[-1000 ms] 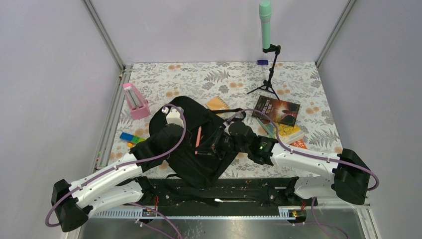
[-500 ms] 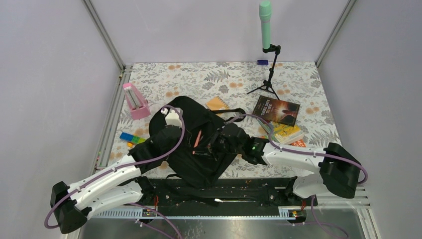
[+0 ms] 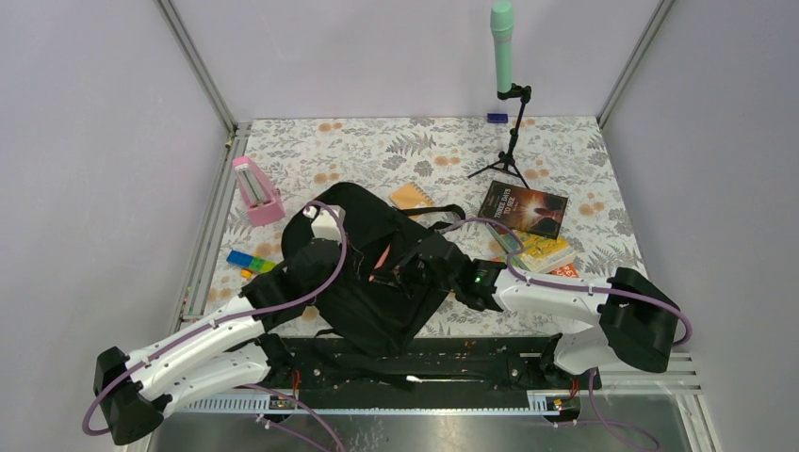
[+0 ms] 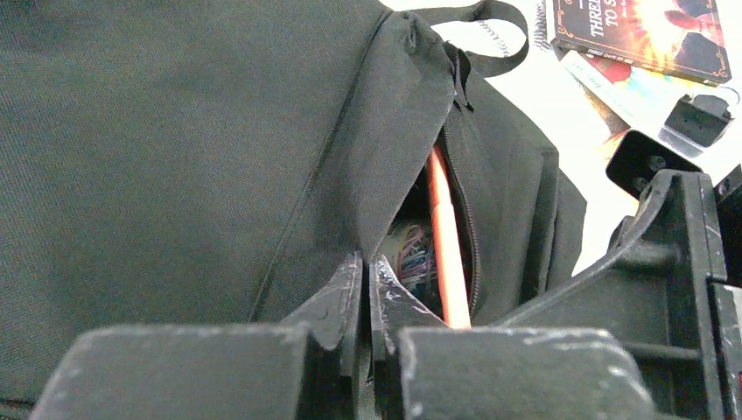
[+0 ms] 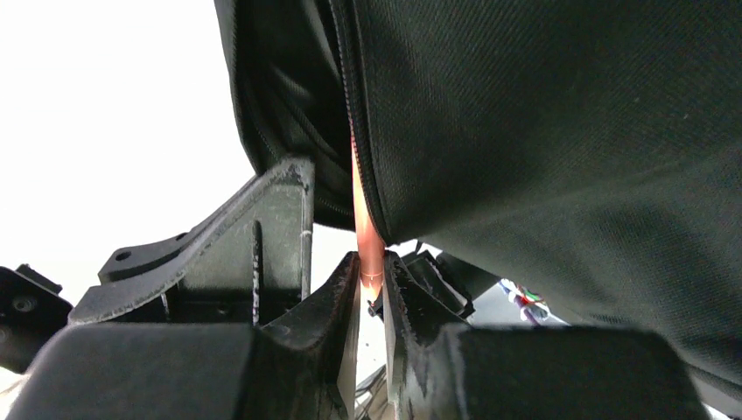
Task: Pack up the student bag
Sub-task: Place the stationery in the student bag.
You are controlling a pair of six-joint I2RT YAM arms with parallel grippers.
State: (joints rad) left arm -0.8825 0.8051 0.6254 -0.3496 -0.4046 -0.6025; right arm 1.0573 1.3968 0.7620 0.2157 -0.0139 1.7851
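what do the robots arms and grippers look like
Both the left arm and the right arm have white shells on their links and chunky black joint housings. A purple cable loops along each one. A small green light glows near the right wrist. The left gripper and right gripper are black, with angular fingers scuffed pale at the edges.

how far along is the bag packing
Done: something multicoloured already sits inside the backpack's open zip pocket. In hand: the left gripper pinches the pocket edge open while the right gripper feeds an orange pen into the slot; it is only partly in. Left: the dark book, yellow book, orange notebook and coloured blocks lie on the table outside the bag.
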